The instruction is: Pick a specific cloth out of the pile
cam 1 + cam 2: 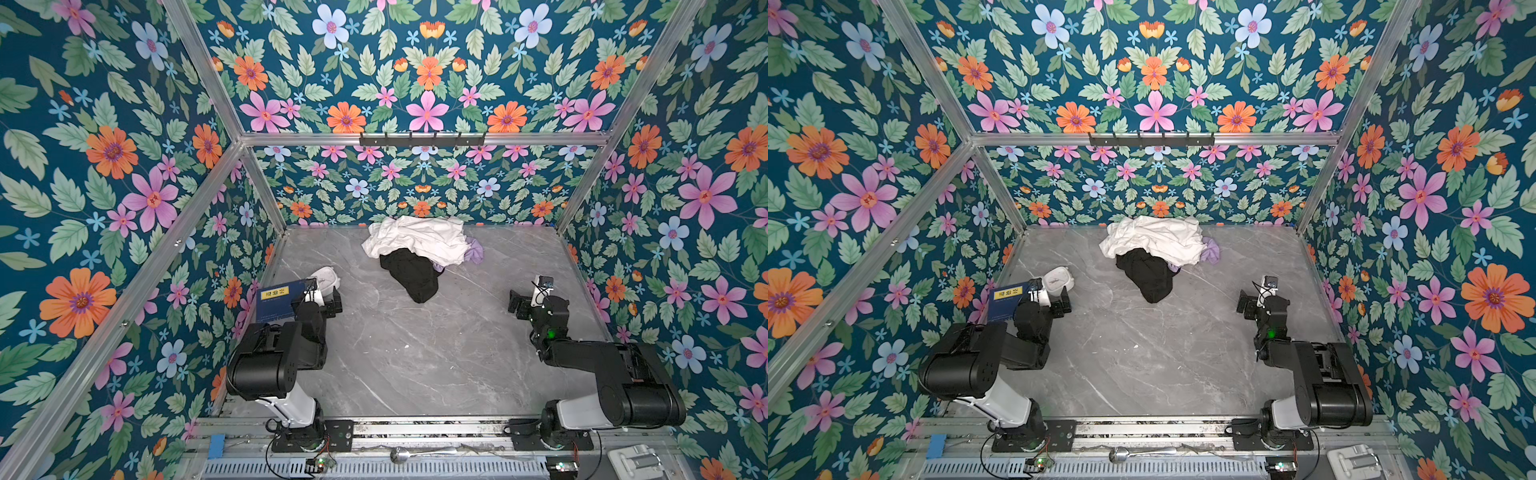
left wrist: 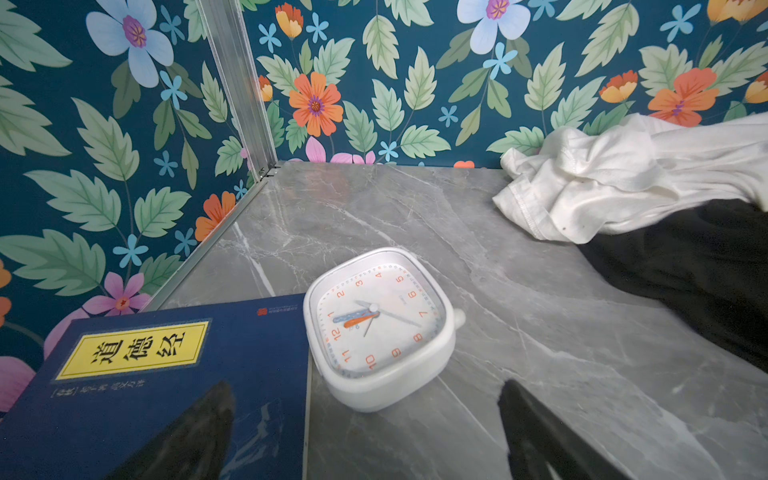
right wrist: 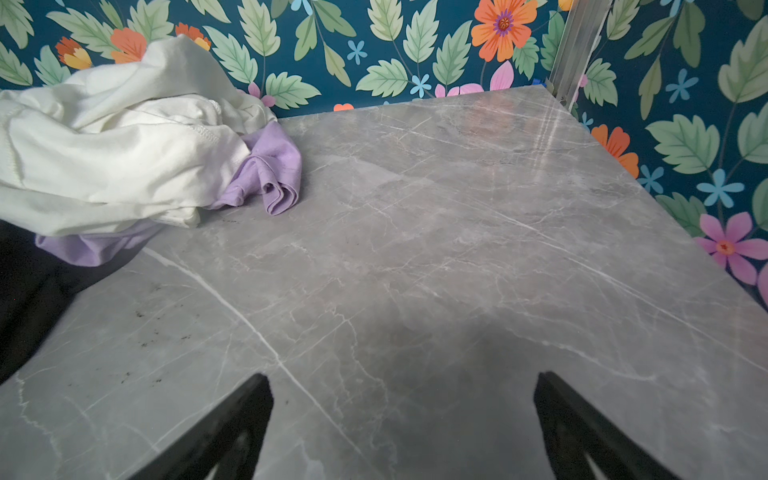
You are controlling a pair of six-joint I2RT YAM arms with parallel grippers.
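Nothing of the job was done yet. The black cloth [image 1: 411, 276] lay at the six o'clock edge of the pile [image 1: 419, 239], its top tucked under the white cloth [image 1: 432, 232] and the rest spilling onto the table [image 1: 415, 365]. The pile sat at the table's twelve o'clock, against the back wall. My left claw [image 1: 337, 300] hung released at the cloth's eight o'clock and my right claw [image 1: 515, 302] released at its four o'clock, both empty and well apart from it. Reaching, gripping and pulling it free were all left, I judged. My left wrist view showed the white clock [image 2: 378, 328] face and the blue book [image 2: 166, 374] title. My right wrist view showed the lilac cloth [image 3: 270, 166] folds running under the white one.
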